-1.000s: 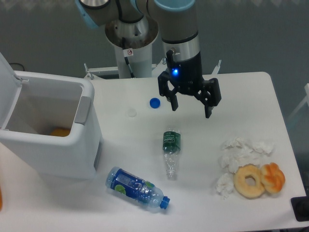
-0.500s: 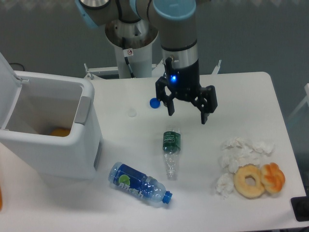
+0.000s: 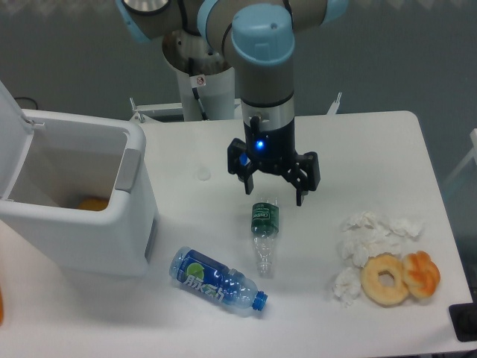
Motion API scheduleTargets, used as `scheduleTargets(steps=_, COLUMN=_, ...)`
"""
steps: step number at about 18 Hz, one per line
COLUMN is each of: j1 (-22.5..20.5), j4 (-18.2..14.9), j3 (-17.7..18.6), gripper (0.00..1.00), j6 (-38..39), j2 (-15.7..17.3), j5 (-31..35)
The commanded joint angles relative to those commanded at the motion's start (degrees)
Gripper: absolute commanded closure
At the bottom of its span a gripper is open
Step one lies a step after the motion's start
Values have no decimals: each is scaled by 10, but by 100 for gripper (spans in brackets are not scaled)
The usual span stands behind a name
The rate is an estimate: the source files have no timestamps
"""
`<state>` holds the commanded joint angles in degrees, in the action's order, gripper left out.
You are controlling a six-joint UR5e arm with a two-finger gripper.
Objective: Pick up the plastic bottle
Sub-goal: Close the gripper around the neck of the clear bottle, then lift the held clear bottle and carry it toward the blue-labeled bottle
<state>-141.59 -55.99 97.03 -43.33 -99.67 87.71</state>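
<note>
Two bottles lie on the white table. Nearest the front edge is the larger clear bottle with blue label and blue cap, which has rolled since a second ago, its cap now pointing right. Right of it sit one glazed ring doughnut, one orange pastry and crumpled white tissues. Farther back, mid-table with bare surface on both sides, lies the small clear plastic bottle with dark green label band, neck toward the front. Just behind its base hangs the black two-finger gripper, fingers spread wide, lower and farther left than before. One white open bin stands at the left edge.
</note>
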Motion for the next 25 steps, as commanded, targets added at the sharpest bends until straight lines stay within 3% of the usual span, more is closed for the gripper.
scheduleTargets(steps=5, j1=-1, j4=0, j3=15, gripper=0, j6=37, j2=-24, j5=-1)
scheduleTargets(steps=9, j1=-1, j4=3, j3=-22, gripper=0, j6=82, j2=-70, j5=-3)
scheduleTargets(steps=17, j1=0, j4=16, j3=-41, gripper=0, j6=84, j2=-129, j5=-42)
scheduleTargets(steps=21, j1=0, j4=16, j3=-68, gripper=0, j6=86, j2=-163, j5=-49)
scheduleTargets(steps=25, j1=-4, j4=16, j3=-69, gripper=0, j6=82, j2=-187, j5=-49)
